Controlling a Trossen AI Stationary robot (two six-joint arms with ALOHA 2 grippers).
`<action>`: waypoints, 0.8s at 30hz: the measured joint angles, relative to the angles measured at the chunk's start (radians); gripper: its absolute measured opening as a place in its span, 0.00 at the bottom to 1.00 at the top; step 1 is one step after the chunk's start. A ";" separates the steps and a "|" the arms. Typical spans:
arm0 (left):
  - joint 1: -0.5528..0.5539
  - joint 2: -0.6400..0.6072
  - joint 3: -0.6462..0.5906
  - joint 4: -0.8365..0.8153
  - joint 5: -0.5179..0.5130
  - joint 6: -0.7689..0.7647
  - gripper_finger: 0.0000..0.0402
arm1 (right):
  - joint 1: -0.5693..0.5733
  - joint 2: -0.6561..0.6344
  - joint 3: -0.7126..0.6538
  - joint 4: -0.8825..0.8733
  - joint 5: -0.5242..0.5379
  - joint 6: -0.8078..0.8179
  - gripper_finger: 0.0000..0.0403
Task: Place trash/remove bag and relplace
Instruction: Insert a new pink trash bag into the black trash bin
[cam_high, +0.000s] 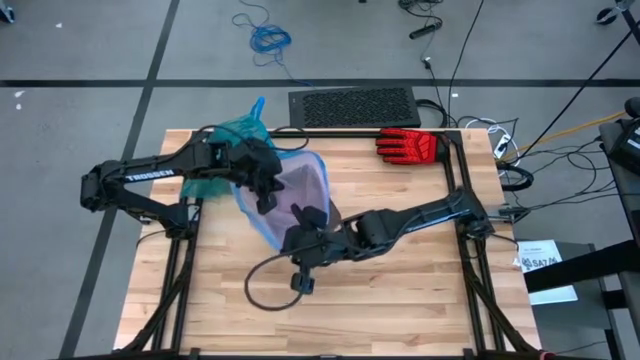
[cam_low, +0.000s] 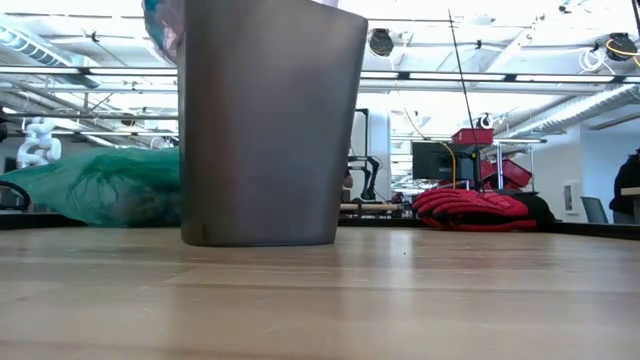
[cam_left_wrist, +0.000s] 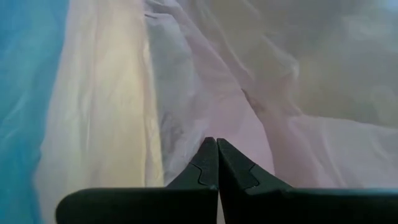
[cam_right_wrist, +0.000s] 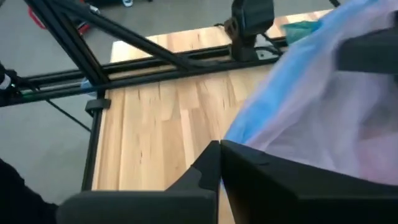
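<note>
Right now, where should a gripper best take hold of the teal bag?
Probably the bunched drawstring end of the teal bag, coming from the table's far side: it sticks up free, while the left arm covers the rest.

You can't see inside the gray bin (cam_low: 270, 130); its top is cut off, and the pink bag (cam_high: 300, 195) hides its rim from above.

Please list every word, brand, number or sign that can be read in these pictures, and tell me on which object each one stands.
"TROSSEN": white letters on the left arm, seen in the high view.
White paper sheet off the table's right edge: it carries dark print, too small to read.
The low view and both wrist views show no readable text.
</note>
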 joint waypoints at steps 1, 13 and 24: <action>0.005 0.000 0.000 0.000 0.002 0.000 0.00 | 0.003 0.015 0.000 0.004 0.001 -0.002 0.01; 0.030 -0.006 0.001 -0.001 0.021 0.025 0.00 | -0.003 0.102 0.000 0.027 0.004 0.011 0.00; 0.049 -0.076 0.001 -0.017 0.020 0.017 0.00 | -0.010 0.138 0.000 -0.065 -0.014 0.112 0.00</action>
